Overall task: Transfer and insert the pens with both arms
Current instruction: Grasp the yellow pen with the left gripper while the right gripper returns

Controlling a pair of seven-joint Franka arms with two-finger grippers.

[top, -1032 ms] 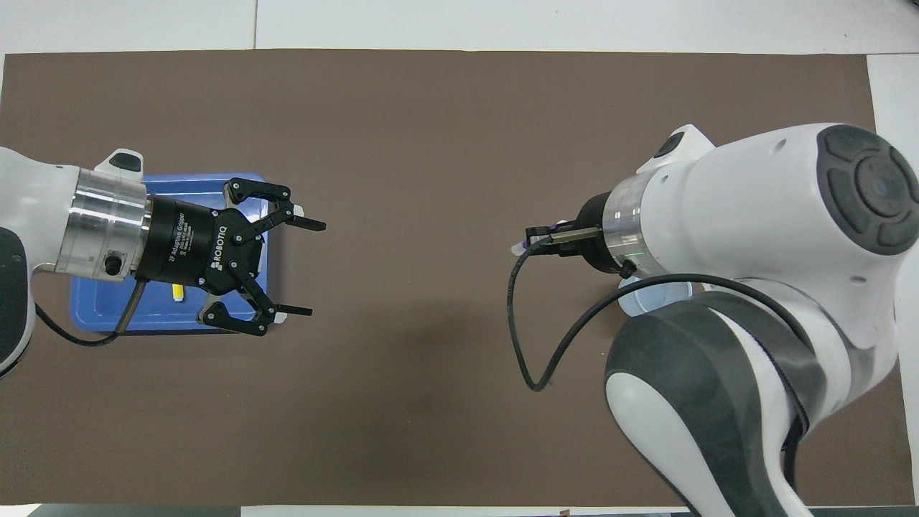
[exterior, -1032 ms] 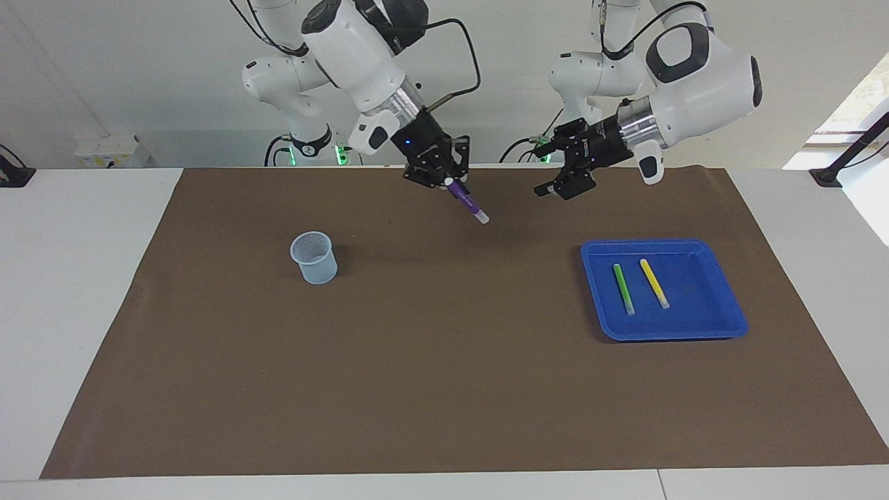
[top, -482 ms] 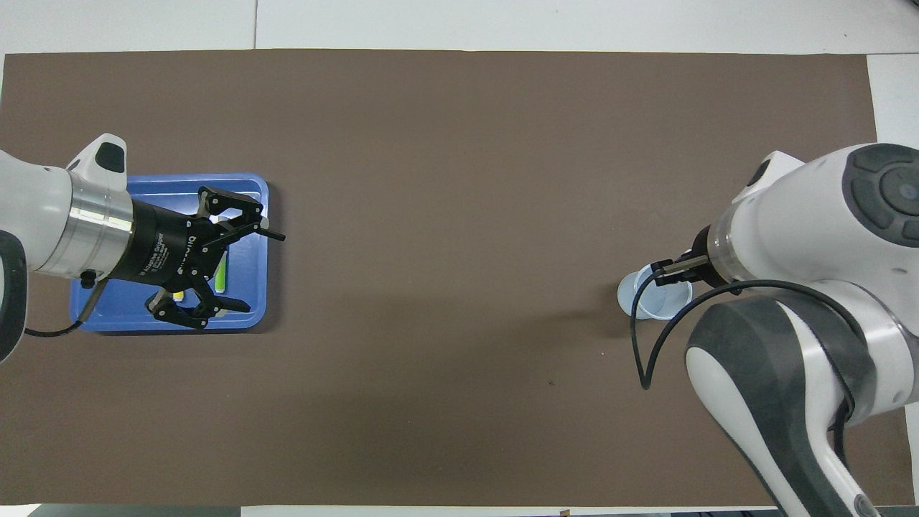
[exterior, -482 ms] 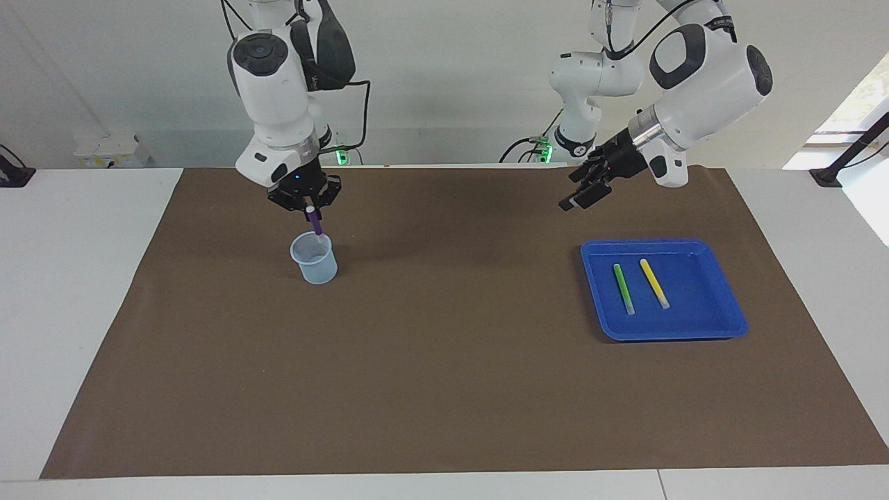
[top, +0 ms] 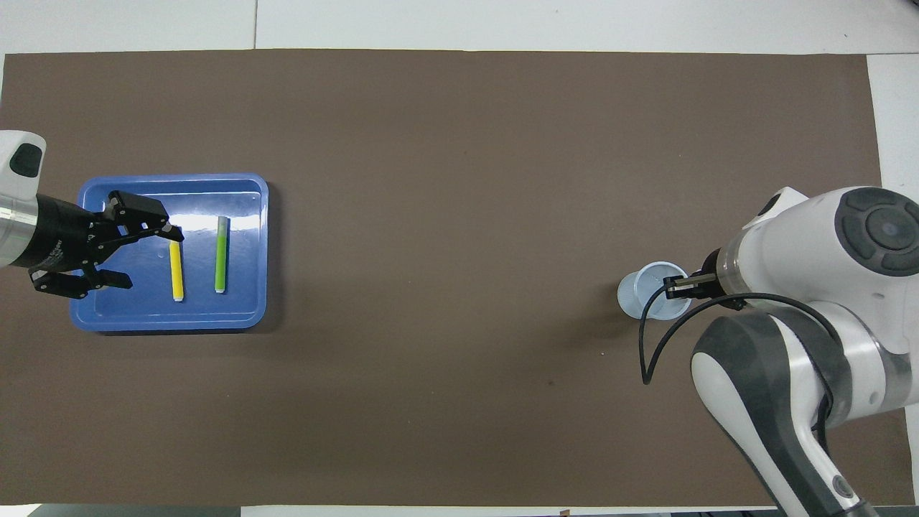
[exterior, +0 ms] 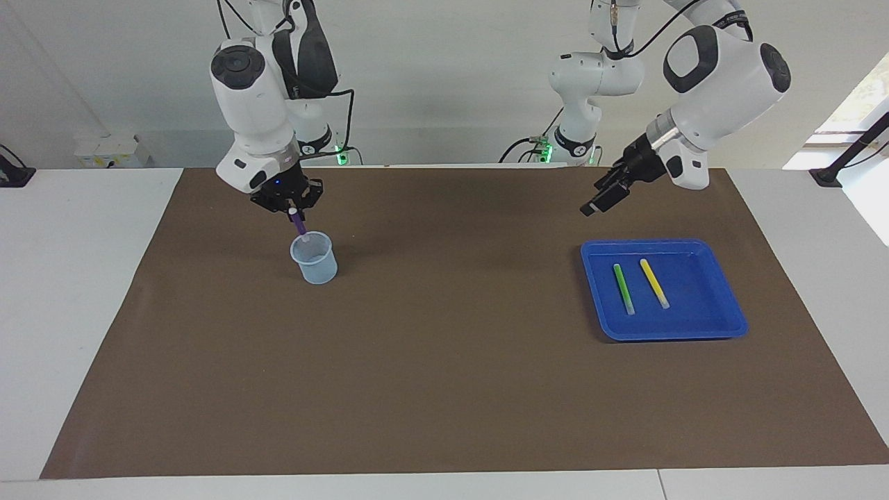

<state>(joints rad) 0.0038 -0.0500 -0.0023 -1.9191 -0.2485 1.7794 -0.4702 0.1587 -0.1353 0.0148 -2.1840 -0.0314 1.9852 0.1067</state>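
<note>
cup: a pale blue cup [exterior: 314, 258] stood upright on my brown mat [exterior: 444, 389].
tray: a blue tray [exterior: 722, 326] lay toward my left arm's end.
desk: the white desk [exterior: 69, 278] carried the mat.

Cup [exterior: 314, 258] toward the right arm's end of the counter [exterior: 444, 389]; tray [exterior: 722, 326] toward the left arm's end, well apart. In the tray, two pens [exterior: 624, 288] side by side, not touching.
</note>
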